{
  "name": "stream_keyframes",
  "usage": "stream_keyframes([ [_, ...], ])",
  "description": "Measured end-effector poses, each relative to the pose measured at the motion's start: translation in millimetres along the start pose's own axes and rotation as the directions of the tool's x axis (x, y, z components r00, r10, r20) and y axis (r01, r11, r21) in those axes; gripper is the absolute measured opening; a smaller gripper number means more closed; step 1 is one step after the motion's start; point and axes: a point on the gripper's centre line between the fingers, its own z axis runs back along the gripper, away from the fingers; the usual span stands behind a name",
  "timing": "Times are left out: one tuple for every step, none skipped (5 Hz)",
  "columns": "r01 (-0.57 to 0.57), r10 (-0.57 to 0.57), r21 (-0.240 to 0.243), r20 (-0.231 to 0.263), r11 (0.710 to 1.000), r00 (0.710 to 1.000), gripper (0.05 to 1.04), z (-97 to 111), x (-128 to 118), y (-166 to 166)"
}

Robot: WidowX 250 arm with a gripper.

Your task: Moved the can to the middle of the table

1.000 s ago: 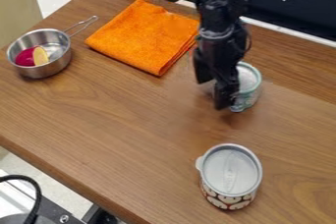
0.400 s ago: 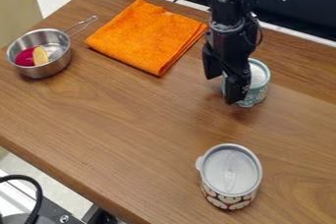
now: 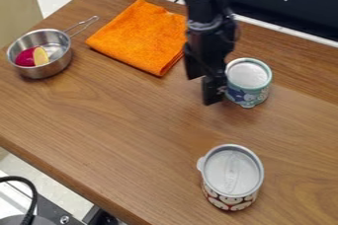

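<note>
Wood-grain table with gripper over it.
Gripper digits are spread apart; orange cloth lies folded behind; metal saucepan sits at far left, containing a magenta-and-yellow item; lidded patterned can stands in the foreground; teal-rimmed can stands upright just right of the gripper, contact indeterminate.

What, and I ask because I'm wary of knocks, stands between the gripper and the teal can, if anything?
Nothing visible. The gripper hangs right beside the teal can, on its left in the camera view; whether they touch, I cannot tell. The orange cloth lies farther left, outside that path.
</note>
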Motion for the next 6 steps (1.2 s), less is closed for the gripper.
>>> stream_keyframes([
  [0.014,-0.014,-0.001,0.036,1.000,0.999,0.995,10.7,-16.9,6.2],
  [0.038,-0.037,-0.012,0.083,0.999,0.996,0.995,19.0,-28.8,7.7],
  [0.057,-0.056,-0.011,0.106,0.998,0.993,0.995,24.1,-43.1,-5.6],
  [-0.040,0.033,0.038,0.166,0.998,0.986,0.995,32.1,-54.4,-15.2],
  [-0.192,0.173,0.070,0.218,0.979,0.960,0.995,44.6,-65.1,-27.2],
  [-0.308,0.282,0.118,0.192,0.944,0.940,0.995,52.5,-70.5,-33.9],
])
